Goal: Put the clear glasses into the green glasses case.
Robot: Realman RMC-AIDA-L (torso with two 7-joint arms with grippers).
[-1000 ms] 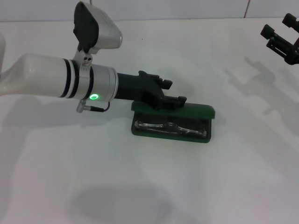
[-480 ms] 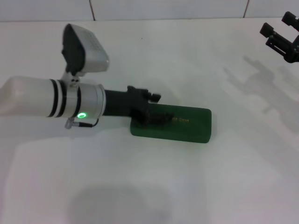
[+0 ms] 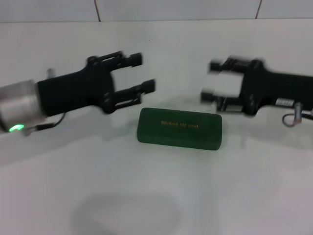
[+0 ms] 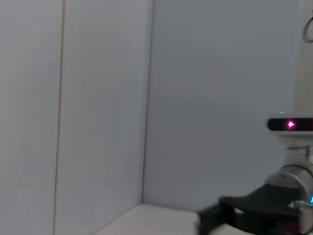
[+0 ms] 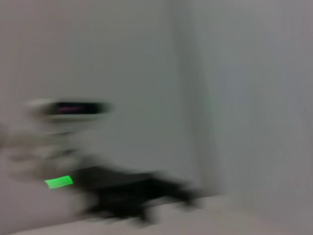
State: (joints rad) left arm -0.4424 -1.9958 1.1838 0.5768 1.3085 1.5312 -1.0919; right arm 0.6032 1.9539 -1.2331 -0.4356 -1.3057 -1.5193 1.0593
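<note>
one green glasses case (image 3: 179,129), closed; two hands apart

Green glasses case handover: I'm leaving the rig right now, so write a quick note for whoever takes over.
Left gripper: open, empty, raised beside the case's left end.
Right gripper: open, empty, raised beside its right end.
Green glasses case: shut, flat on the white table between the grippers.
Clear glasses: not visible anywhere; cannot confirm from here that they are inside.
Left: verify contents, then park the arms.
</note>
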